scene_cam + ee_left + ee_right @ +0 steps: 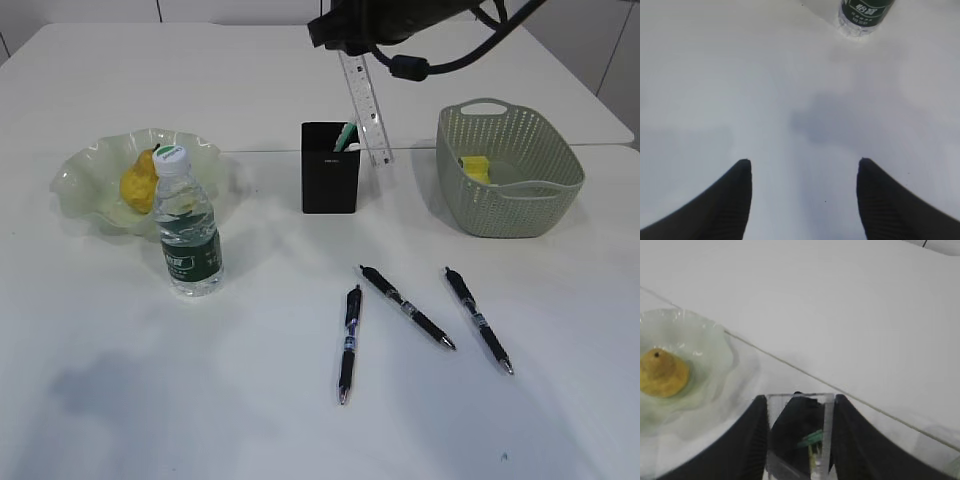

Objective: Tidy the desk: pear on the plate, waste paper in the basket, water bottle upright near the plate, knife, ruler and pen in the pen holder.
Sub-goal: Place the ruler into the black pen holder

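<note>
Nearly There: Ruler Hangs Over the Pen Holder

Overhead, the right gripper (799,440) holds the clear ruler (365,108) between its fingers, gripped by its upper end so that it hangs at a slight tilt, lower end just beside the right rear corner of the black pen holder (330,180). Whether the tip is inside the rim or behind it cannot be told from the exterior view; the right wrist view looks down past the ruler into the holder's mouth, where something green, probably the knife (345,136), already stands. The left gripper (805,172) hovers above bare desk (715,75), fingers spread wide and holding nothing, with the base of the water bottle (187,228) ahead of it.

The pear (139,181) lies on the green plate (80,180), the bottle stands upright just in front of it, and the yellow waste paper (475,167) sits in the basket (510,215). Three pens (407,307) lie well apart on the desk.

The step in hand looks like dropping the ruler in. That calls for lining its lower end over the opening, lowering it and letting go; the pens would follow.
</note>
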Robot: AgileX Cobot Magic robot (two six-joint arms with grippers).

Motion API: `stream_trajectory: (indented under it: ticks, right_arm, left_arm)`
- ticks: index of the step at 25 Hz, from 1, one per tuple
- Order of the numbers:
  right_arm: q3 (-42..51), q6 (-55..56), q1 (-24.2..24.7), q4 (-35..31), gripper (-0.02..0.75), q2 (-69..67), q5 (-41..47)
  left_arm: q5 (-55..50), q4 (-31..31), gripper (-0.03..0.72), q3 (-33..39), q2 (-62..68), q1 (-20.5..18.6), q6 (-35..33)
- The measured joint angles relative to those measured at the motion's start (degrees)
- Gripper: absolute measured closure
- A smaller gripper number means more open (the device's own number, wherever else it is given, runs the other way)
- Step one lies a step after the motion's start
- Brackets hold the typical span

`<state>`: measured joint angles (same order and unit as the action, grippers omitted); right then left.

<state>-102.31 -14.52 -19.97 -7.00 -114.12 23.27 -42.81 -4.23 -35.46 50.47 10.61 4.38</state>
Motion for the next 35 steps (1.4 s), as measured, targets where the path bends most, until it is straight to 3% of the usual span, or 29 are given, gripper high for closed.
stream_trajectory:
  ticks: [6,13,23,35]
  right_arm:
    - [0.0,0.0,4.0,-11.2,0.457,-3.5,-9.4]
    - [-2.7,0.0,4.6,-17.8,0.457,-9.2,-14.7]
    - [-13.6,0.0,4.6,-22.5,0.457,-15.6,-15.4]
    - [-14.2,0.0,4.3,-22.9,0.458,-18.4,-15.8]
  left_arm:
    - [0.0,0.0,0.223,0.0,0.0,0.0,0.0]
    - [0.0,0.0,0.223,0.0,0.0,0.0,0.0]
    - [1.5,0.0,0.223,0.0,0.0,0.0,0.0]
    - [1.6,0.0,0.223,0.0,0.0,0.0,0.0]
